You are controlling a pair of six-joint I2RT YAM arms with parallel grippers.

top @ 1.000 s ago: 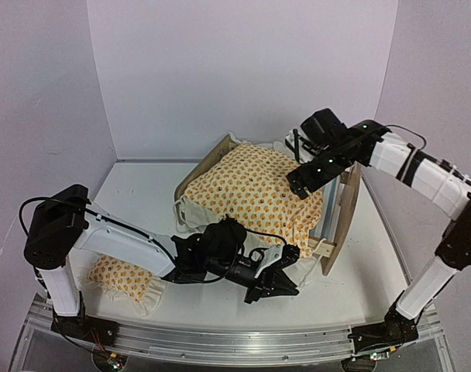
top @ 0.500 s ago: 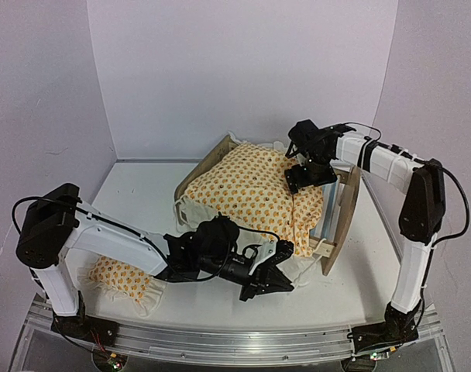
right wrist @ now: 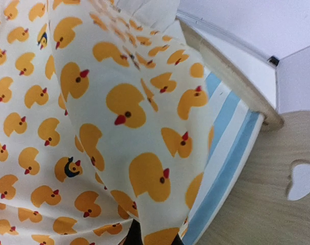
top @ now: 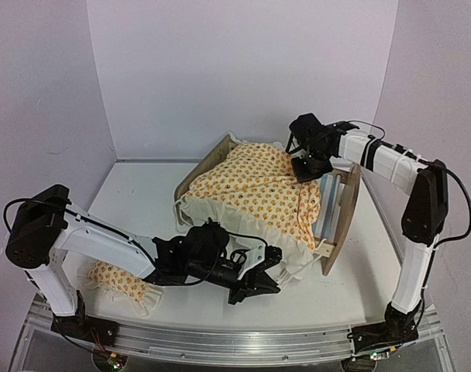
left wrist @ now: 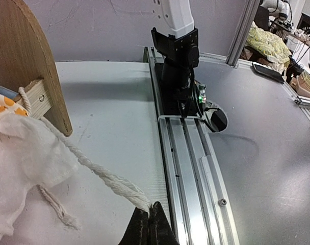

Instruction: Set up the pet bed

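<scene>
Right tool (top: 311, 166) now tight on blanket (top: 251, 194)

left arm (top: 104, 236) stretched low rightward, jaws pinched | right arm (top: 384, 160) reaching inward, jaws pinched

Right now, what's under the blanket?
Under the blanket, only a strip of striped mattress shows, next to the bed's end board. The rest of the mattress is covered.

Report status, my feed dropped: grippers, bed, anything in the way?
Left gripper shut on cord. Right gripper shut on blanket by headboard. Bed covered, mattress edge showing. Pillow off bed, beside left arm.
</scene>
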